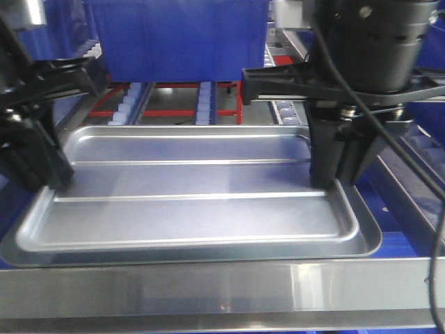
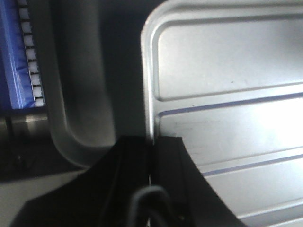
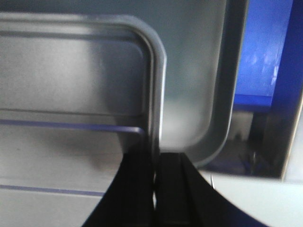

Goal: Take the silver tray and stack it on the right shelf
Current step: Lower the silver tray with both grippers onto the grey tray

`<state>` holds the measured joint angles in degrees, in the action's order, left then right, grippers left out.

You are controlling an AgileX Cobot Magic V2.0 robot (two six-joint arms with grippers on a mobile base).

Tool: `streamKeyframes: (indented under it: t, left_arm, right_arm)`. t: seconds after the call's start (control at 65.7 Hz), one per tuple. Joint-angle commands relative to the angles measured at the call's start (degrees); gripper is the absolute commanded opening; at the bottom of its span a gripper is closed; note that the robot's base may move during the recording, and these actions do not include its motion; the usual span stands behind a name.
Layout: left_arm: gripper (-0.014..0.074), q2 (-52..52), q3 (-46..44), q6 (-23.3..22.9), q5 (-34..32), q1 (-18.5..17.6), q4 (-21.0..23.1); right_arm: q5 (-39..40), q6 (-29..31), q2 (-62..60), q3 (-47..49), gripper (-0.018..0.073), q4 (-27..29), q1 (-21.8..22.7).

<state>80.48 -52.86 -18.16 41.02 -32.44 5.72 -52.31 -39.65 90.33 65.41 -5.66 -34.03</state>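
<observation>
The silver tray (image 1: 188, 181), shiny with two long ribs, is held level above a larger dull grey tray (image 1: 208, 255). My left gripper (image 1: 52, 184) is shut on its left rim, and my right gripper (image 1: 334, 182) is shut on its right rim. In the left wrist view the black fingers pinch the silver tray (image 2: 227, 71) at its rim, at the left gripper (image 2: 152, 142). In the right wrist view the right gripper (image 3: 156, 156) clamps the rim of the silver tray (image 3: 71, 71) the same way. The right shelf's flat steel front lip (image 1: 208, 289) runs just below both trays.
A blue bin (image 1: 181, 38) stands behind the trays. Red bars (image 1: 174, 111) and white roller rails (image 1: 205, 104) show under it. The grey tray's rim (image 2: 75, 123) (image 3: 203, 94) sticks out past both ends of the silver one. More rollers (image 2: 31, 56) lie left.
</observation>
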Motion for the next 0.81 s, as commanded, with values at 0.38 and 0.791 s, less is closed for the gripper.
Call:
streamKeyframes:
  t: [0.38, 0.791]
  left_arm:
    - [-0.0092, 14.76, -12.17, 10.38, -6.65, 3.44, 10.14]
    - [-0.0092, 15.68, -12.50, 10.38, -6.32, 3.44, 10.14]
  right_arm:
    - [11.56, 2.63, 10.18, 10.12, 0.0060, 1.87, 3.36]
    - [12.12, 2.63, 10.49, 10.18, 0.0060, 1.87, 3.36]
